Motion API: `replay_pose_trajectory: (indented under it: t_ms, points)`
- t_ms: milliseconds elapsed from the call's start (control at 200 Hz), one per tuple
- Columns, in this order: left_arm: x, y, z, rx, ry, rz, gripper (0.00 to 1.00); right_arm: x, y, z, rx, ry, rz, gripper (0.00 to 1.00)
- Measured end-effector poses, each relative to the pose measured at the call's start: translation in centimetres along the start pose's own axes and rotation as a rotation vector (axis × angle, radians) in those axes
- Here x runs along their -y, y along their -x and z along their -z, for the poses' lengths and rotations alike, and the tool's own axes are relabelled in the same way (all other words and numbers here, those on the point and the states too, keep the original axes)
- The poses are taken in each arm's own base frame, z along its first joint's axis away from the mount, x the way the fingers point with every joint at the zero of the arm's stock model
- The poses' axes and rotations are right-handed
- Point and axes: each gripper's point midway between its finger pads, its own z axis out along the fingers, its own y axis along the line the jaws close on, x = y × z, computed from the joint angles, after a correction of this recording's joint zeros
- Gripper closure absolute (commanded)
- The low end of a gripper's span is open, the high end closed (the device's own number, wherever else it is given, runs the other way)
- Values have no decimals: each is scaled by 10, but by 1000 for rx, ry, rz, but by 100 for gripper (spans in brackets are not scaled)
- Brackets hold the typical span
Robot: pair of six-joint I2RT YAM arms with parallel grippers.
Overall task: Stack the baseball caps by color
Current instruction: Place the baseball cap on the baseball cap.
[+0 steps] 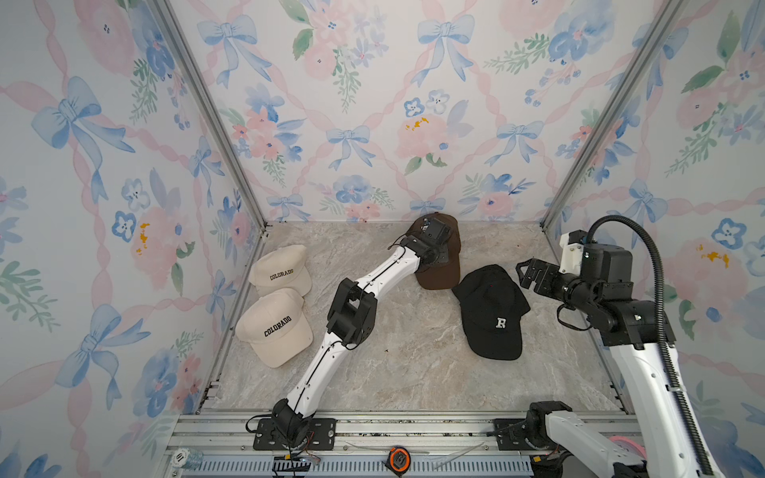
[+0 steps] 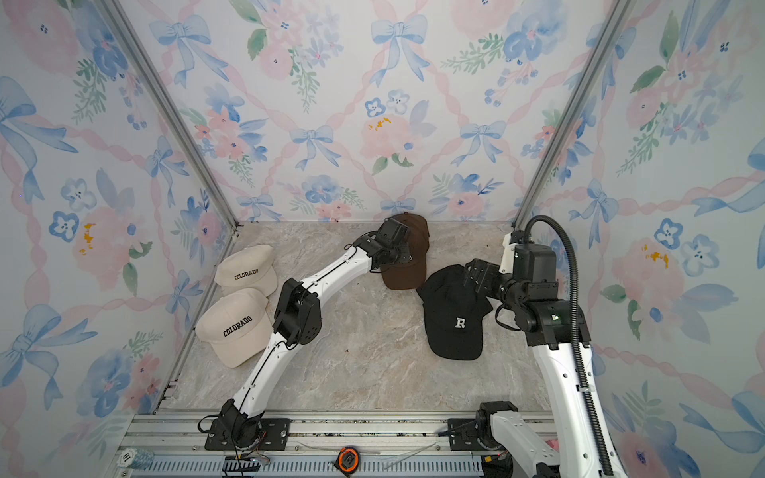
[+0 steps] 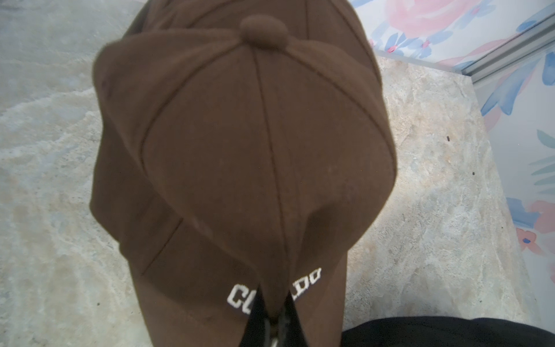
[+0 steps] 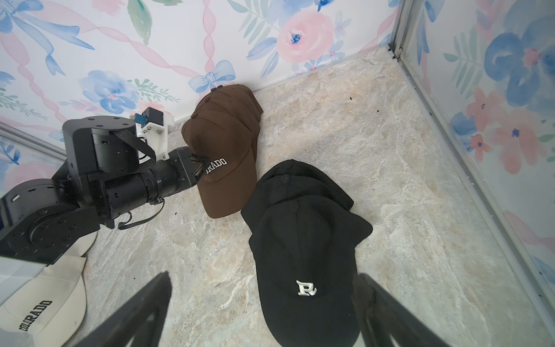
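Jaws of my left gripper (image 4: 200, 163) pinch the top brown cap (image 4: 223, 156) on its stack at the surface's back edge, right gripper (image 1: 525, 271) wide; I judge release comes next.

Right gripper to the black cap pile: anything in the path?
Nothing visible. The open right gripper hovers high above the stack of black fabric baseball caps with a white "R". The left gripper, pinching the top dark brown "COLORADO" cap, is off to the side.
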Motion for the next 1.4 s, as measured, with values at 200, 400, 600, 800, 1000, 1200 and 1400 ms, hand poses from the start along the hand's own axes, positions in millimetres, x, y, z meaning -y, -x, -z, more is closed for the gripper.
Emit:
replay_pose_trajectory:
  t_ms: [200,400,600,800,1000,1200,1400]
  points:
    - [-2,0,-2,9,11,-46,100,-1,-1,-2,-9,8,-1,4]
    - [-5,4,1,21,25,-115,100,-2,-3,-9,-27,9,-5,4]
    - [-5,7,8,24,32,-181,100,-3,-2,-14,-36,14,-6,4]
    - [0,14,18,38,19,-229,100,-5,0,-19,-38,25,-6,4]
    - [4,12,19,28,-5,-257,100,-6,1,-26,-46,26,-7,4]
    - [5,13,19,16,-31,-253,99,-6,1,-30,-50,25,-7,4]
    - [0,20,14,13,-58,-233,68,-7,5,-32,-48,25,-7,4]
